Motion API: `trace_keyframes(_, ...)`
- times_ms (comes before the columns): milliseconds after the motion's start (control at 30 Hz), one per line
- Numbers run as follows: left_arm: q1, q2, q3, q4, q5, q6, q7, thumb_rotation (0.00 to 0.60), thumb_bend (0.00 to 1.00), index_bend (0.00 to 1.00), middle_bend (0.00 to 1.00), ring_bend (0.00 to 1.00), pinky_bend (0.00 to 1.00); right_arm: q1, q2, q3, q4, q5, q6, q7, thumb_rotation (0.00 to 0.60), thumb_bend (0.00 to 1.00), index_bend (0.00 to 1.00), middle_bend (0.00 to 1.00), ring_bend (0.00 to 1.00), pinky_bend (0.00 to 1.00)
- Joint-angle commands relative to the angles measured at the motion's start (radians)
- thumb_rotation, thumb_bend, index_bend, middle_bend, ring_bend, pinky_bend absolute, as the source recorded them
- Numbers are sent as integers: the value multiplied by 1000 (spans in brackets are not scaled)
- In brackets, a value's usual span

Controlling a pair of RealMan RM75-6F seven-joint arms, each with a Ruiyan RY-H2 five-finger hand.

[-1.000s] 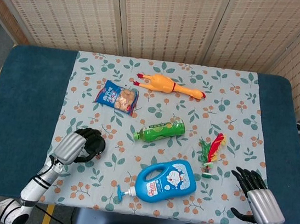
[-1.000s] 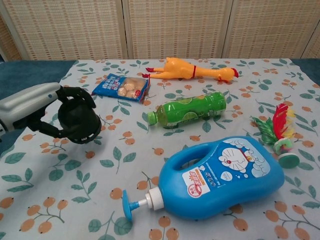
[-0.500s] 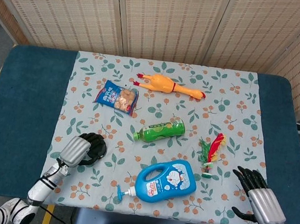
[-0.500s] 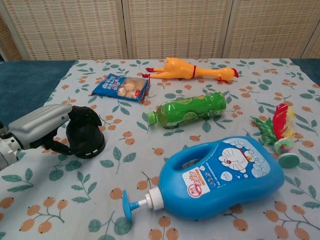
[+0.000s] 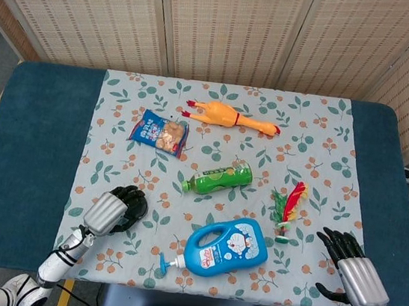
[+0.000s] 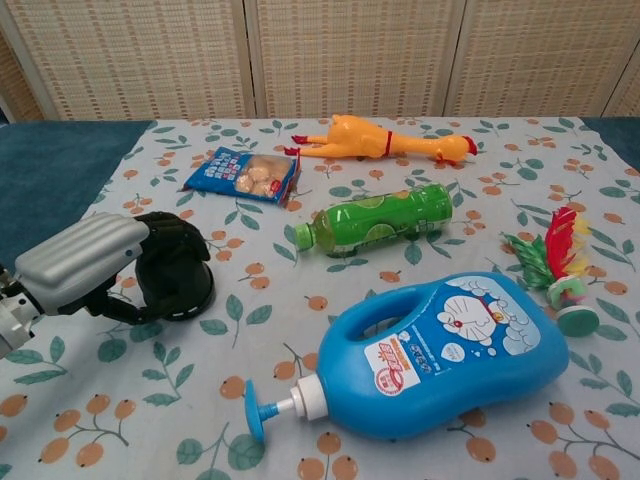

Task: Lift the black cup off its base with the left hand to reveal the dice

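Note:
The black cup (image 6: 178, 268) stands upright on the flowered cloth at the front left, its wider bottom edge touching the cloth. My left hand (image 6: 82, 264) wraps around it from the left, dark fingers curled over its top and side. In the head view the cup (image 5: 134, 204) shows just past the left hand (image 5: 105, 212). No dice show. My right hand (image 5: 351, 269) rests at the front right corner of the table, fingers spread, holding nothing; the chest view does not show it.
A blue pump bottle (image 6: 440, 355) lies front centre, with a green bottle (image 6: 375, 222) behind it. A snack bag (image 6: 242, 174) and a rubber chicken (image 6: 385, 138) lie further back. A feather shuttlecock (image 6: 555, 265) lies at the right.
The left hand has brought the cup down from a raised, tilted hold to standing on the cloth, shifting slightly toward the front edge. The right hand has stayed still.

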Motion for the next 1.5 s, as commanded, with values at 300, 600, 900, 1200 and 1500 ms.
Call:
trace_keyframes(300, -6, 44, 1, -76, -7, -24, -20, 600, 426, 9, 0, 0, 160, 1, -1, 1, 0, 4, -3, -2, 550, 107, 0, 0, 0, 0)
trace_keyframes(600, -10, 64, -12, -111, -21, -38, -3, 600, 427, 146, 96, 153, 353, 1, 0, -1, -1, 1, -4, -2, 550, 107, 0, 0, 0, 0)
trace_keyframes(900, -13, 55, -20, -103, -11, -18, 9, 600, 427, 312, 264, 251, 402, 2, -1, 0, -1, 3, -6, -5, 550, 107, 0, 0, 0, 0)
trace_keyframes(1200, -2, 52, -27, -105, 42, 86, 73, 600, 430, 325, 271, 267, 411, 1, 2, -3, -3, -3, -4, -1, 550, 107, 0, 0, 0, 0)
trace_keyframes(1500, 17, 122, -54, -153, 19, 122, 96, 600, 430, 328, 273, 271, 418, -3, 9, -4, -2, -7, 7, 9, 549, 107, 0, 0, 0, 0)
